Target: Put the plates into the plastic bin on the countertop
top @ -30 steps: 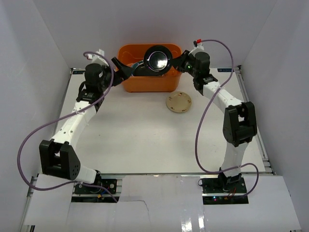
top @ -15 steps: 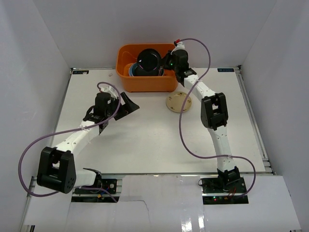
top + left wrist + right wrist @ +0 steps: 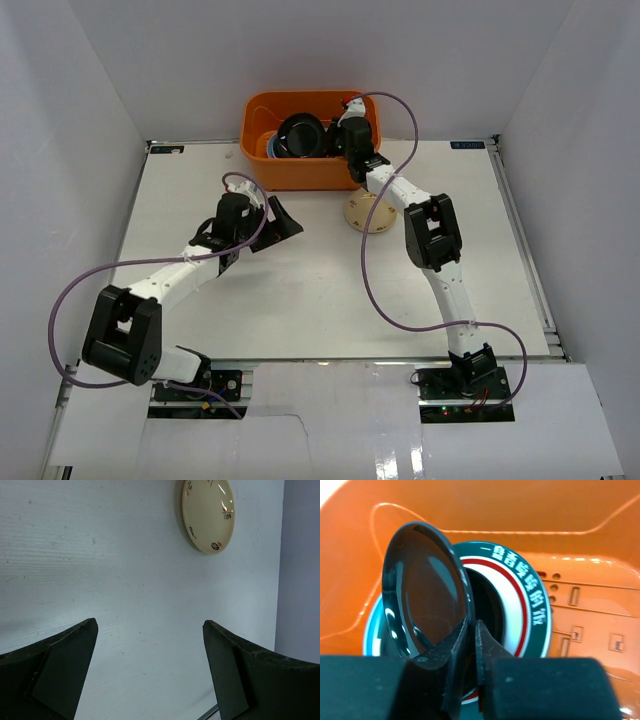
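The orange plastic bin [image 3: 300,170] stands at the back of the white countertop [image 3: 300,290]. My right gripper [image 3: 335,138] is inside the bin, shut on the rim of a glossy black plate [image 3: 303,135], held tilted on edge [image 3: 427,595]. Under it in the bin lies a dark-rimmed patterned plate [image 3: 530,600] with a red ring and white characters. A small tan plate [image 3: 370,212] lies on the countertop in front of the bin; it also shows in the left wrist view [image 3: 207,512]. My left gripper [image 3: 285,225] is open and empty, low over the countertop left of the tan plate.
White walls [image 3: 90,120] enclose the countertop on three sides. The bin's slatted orange floor [image 3: 590,615] shows to the right of the plates. Purple cables [image 3: 400,270] loop from both arms above the table.
My right gripper has carried the black plate from above the bin down into it. My left arm has pulled back from the bin towards the table's middle, gripper open.
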Tool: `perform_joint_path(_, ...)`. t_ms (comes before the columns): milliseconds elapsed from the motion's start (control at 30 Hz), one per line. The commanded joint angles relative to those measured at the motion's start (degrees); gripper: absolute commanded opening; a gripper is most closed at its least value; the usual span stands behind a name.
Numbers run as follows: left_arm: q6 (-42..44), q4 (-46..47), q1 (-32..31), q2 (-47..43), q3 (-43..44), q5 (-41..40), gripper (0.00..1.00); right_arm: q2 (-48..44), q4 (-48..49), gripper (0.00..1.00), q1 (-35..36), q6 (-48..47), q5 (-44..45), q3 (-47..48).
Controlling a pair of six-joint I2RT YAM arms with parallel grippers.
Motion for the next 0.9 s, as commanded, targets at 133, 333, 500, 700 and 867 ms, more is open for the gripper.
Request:
perform_joint_path(133,-0.23,1.23,-3.28,6.42,6.22,-2.73,0.96,-4.25,4.53,0.39,0.02,-4.20,1.92,-5.30)
perform_joint_path(333,-1.11,1.58,-5.75,12.06,9.82,-3.78,0.96,-10.14,4.62,0.58,0.11,-4.73,-0.45,-8.29)
perform_joint_path(500,-3.04,3.93,-7.24,14.61,11.06,-4.40,0.95,-17.42,2.87,0.82,0.02,-4.38,-6.58,-9.87)
perform_joint_path(700,-4.27,6.67,-9.17,18.30,13.87,-4.57,0.94,-31.38,2.34,0.98,-0.15,-1.31,-13.01,-18.65)
perform_joint_path(867,-5.06,9.75,-10.05,22.08,15.89,-3.70,0.93,-44.49,4.79,0.96,-0.50,-0.25,-15.39,-34.38)
